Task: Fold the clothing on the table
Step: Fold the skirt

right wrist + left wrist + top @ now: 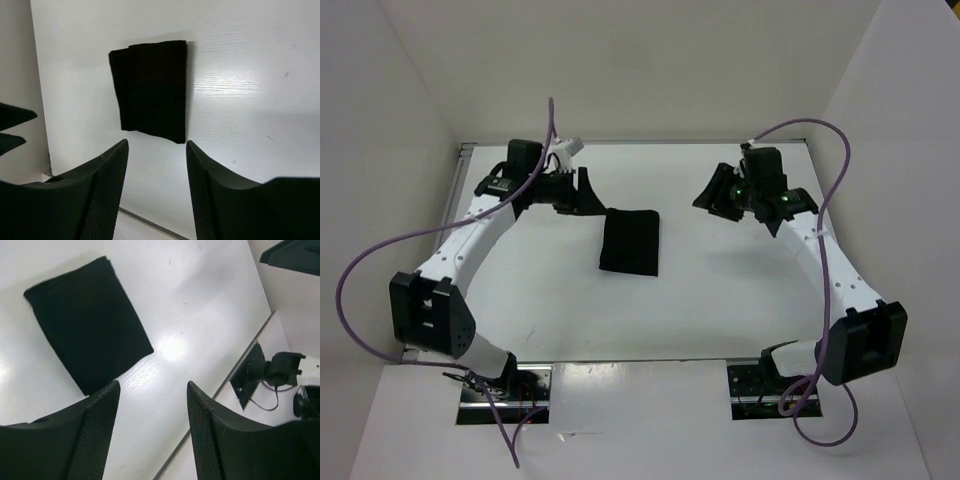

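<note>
Top external, clothing [630, 241] centred on table [730, 300]

The bottom edge of each wrist view cuts off its own gripper: of the left gripper [153, 390] and the right gripper [156, 147] we see only the front part. In the left wrist view the right gripper is a dark sliver clipped by the upper right corner. In the right wrist view the picture's left edge clips the left gripper. From above, we cannot count the layers of the cloth [629, 241], and its underside lies hidden against the table [740, 290].
</note>
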### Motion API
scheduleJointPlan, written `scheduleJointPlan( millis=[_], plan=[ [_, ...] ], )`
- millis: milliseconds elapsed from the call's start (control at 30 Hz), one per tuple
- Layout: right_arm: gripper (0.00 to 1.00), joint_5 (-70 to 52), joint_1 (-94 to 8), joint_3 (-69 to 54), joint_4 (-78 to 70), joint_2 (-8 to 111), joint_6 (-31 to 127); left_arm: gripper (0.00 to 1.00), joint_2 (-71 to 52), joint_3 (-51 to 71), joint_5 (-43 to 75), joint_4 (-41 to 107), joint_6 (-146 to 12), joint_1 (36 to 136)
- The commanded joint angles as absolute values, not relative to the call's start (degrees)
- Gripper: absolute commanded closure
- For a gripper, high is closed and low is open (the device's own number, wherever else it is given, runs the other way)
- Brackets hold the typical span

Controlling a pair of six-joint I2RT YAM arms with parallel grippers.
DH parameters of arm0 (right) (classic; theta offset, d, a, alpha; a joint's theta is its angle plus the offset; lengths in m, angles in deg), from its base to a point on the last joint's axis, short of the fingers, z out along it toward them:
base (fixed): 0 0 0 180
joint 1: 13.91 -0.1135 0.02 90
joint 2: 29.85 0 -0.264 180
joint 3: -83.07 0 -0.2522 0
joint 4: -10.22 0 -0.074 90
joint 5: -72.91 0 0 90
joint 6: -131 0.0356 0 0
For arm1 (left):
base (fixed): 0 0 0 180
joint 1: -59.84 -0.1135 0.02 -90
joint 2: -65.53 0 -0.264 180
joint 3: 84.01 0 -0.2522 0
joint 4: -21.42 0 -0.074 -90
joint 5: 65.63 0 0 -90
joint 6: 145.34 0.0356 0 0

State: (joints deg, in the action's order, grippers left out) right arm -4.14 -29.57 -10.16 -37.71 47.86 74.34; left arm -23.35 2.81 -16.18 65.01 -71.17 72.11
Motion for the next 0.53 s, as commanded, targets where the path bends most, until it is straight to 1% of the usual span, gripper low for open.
scheduleJointPlan(
  millis=[0,133,233,367,400,467,500],
  plan=[
    [0.44,-2.7,-26.8,-16.5,-39.1,45.0,73.4,0.36,-22.5,11.9,-11.7,63.8,-74.1,71.4],
    [0.43,-3.2,-23.9,-21.5,-40.3,40.7,73.4,0.34,-18.4,19.7,-6.1,60.8,-77.6,71.4],
    [0.43,-2.4,-22.6,-24.5,-40.3,39.8,72.9,0.33,-17.9,21.7,-2.4,61.4,-78.7,71.4],
    [0.43,-0.6,-22.6,-26.5,-40.3,39.3,72.9,0.33,-17.9,23.0,-1.8,61.4,-78.7,71.4],
    [0.42,0.0,-22.6,-27.0,-39.7,39.3,72.9,0.33,-17.4,23.0,-1.8,61.4,-78.7,71.4],
    [0.35,0.0,-22.6,-27.5,-39.7,39.3,72.9,0.33,-16.8,23.0,-1.8,61.4,-78.0,71.4],
    [0.34,0.7,-22.6,-27.5,-39.1,39.3,72.9,0.25,-15.4,23.5,-0.8,60.3,-78.7,71.4]
  ],
)
